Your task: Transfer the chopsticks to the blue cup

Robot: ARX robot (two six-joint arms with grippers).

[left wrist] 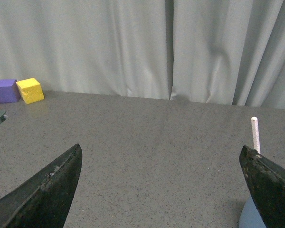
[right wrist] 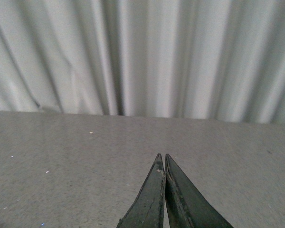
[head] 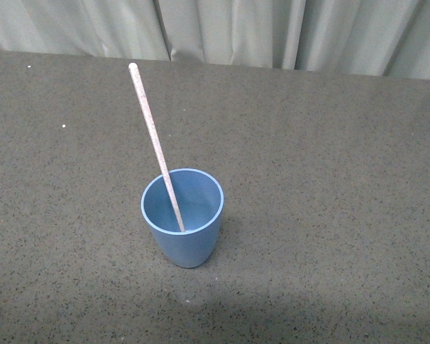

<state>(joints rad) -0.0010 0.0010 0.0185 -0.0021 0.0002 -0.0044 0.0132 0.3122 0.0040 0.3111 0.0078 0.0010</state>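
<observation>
Starting at the left, your left pincer [left wrist: 161, 190] is gaping wide with nothing between its dark, wedge-shaped fingers [left wrist: 47, 190], and the blocks [left wrist: 16, 90] (orange, purple, yellow foam-looking cubes) are sitting well off at about ten o'clock from it, by the curtain [left wrist: 133, 47]. From that pincer, the chopsticks [head: 156, 154] are showing at roughly three o'clock, the pale tip poking up just beside the far finger, with a sliver of the blue cup [head: 183, 218] beneath it. In the front view you are seeing a single thin, cream, faintly speckled stick already standing inside the cup, foot resting on the cup's floor, shaft leaning on the rim and its long axis slanting up toward eleven o'clock. The cup is a matte, light-blue tumbler, round-rimmed and tapering to its base, standing upright on the grey speckled surface [head: 330, 179]. Moving right, your right pincer [right wrist: 164, 190] is pressed together on nothing, pointing at bare surface and curtain folds; neither task thing is appearing there. Judging from this, the left arm is the nearer one, and the transfer looks done.
</observation>
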